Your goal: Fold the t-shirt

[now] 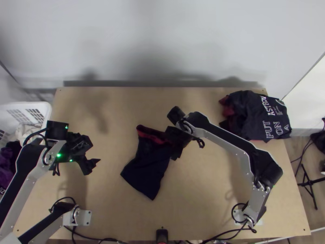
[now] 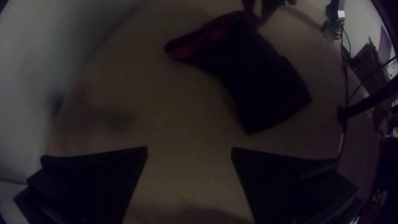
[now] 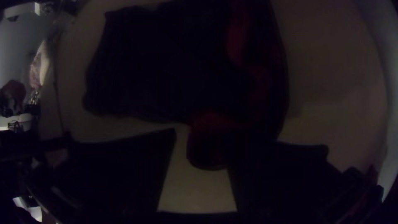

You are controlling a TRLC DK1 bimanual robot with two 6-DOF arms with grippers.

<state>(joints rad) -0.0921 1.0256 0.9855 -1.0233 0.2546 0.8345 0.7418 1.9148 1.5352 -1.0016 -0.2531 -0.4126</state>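
a dark t-shirt [image 1: 147, 171] lies on the table [image 1: 203, 203], the right claw [image 1: 175, 144] open at its red-trimmed end; left of the t-shirt the left claw [image 1: 92, 164] hangs open, right of it sits a heap of dark clothing [image 1: 252, 116].

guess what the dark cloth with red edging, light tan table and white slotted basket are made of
Dark cloth with red edging: soft, matte fabric, perhaps cotton; it lies limp and creased.
Light tan table: dull wood-based board, likely, from its even tan top.
White slotted basket: probably smooth moulded plastic, from its regular grid openings.
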